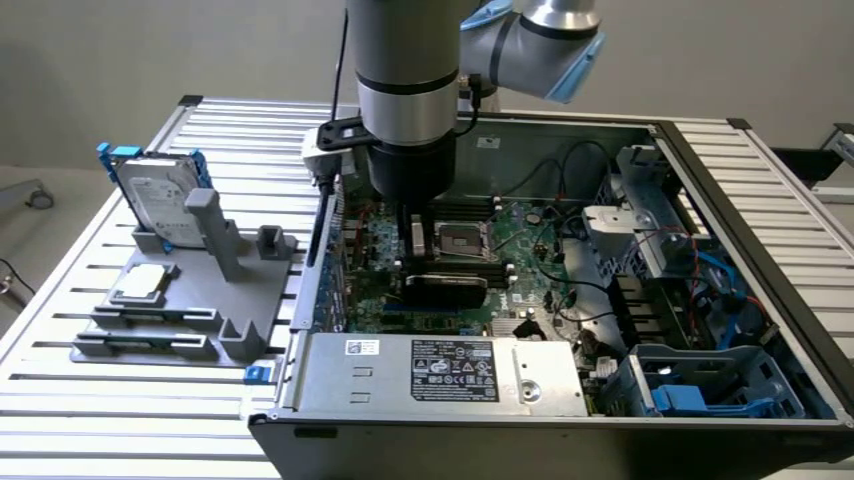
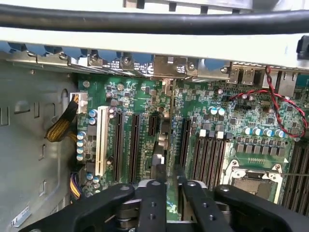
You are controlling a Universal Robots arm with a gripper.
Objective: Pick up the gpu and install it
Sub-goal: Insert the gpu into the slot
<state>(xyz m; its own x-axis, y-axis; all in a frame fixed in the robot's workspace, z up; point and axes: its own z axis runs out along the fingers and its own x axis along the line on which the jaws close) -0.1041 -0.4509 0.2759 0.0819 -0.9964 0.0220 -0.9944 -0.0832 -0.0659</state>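
Exterior view: the gripper [image 1: 420,248] reaches into an open sheet-metal computer case [image 1: 534,450] standing on a ribbed aluminium counter [image 1: 240,120].

Wrist view: the black jaws are closing on the gpu [image 2: 171,200]. Its thin green board edge stands upright between them, above the slotted green motherboard [image 2: 217,125].

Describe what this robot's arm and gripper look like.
The arm is a silver-grey tube with a black wrist section and a light blue cap on its joint. A black cable runs alongside. The gripper is black, with jointed bars and silver pins.
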